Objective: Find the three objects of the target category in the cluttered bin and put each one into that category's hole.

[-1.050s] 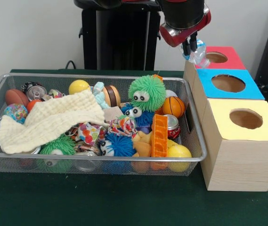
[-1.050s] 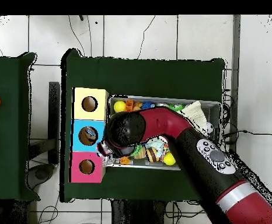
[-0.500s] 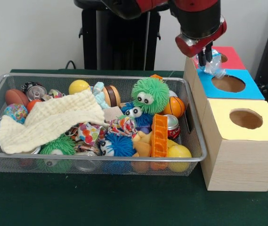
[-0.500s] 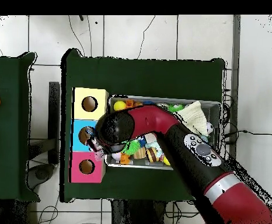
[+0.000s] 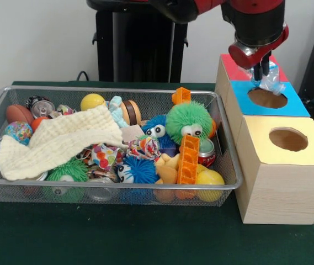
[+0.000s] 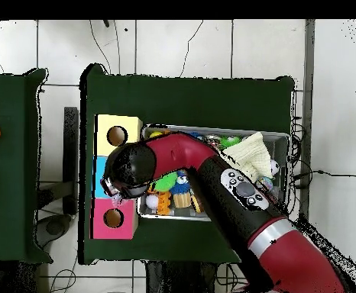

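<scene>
Drop-off step: end effector [image 5: 265, 70] clamped on crumpled clear plastic bottle [image 5: 270, 84], poised above blue box hole [image 5: 267, 98]. Next, judged: centre over opening, then release.

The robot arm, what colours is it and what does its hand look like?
The arm is mostly shiny red, thick and round like a tube, with black parts at the joints. One black patch has small pale buttons, and a silver ring circles the arm lower down. The gripper has a red rounded head with a grey band and short dark fingers underneath.
</scene>
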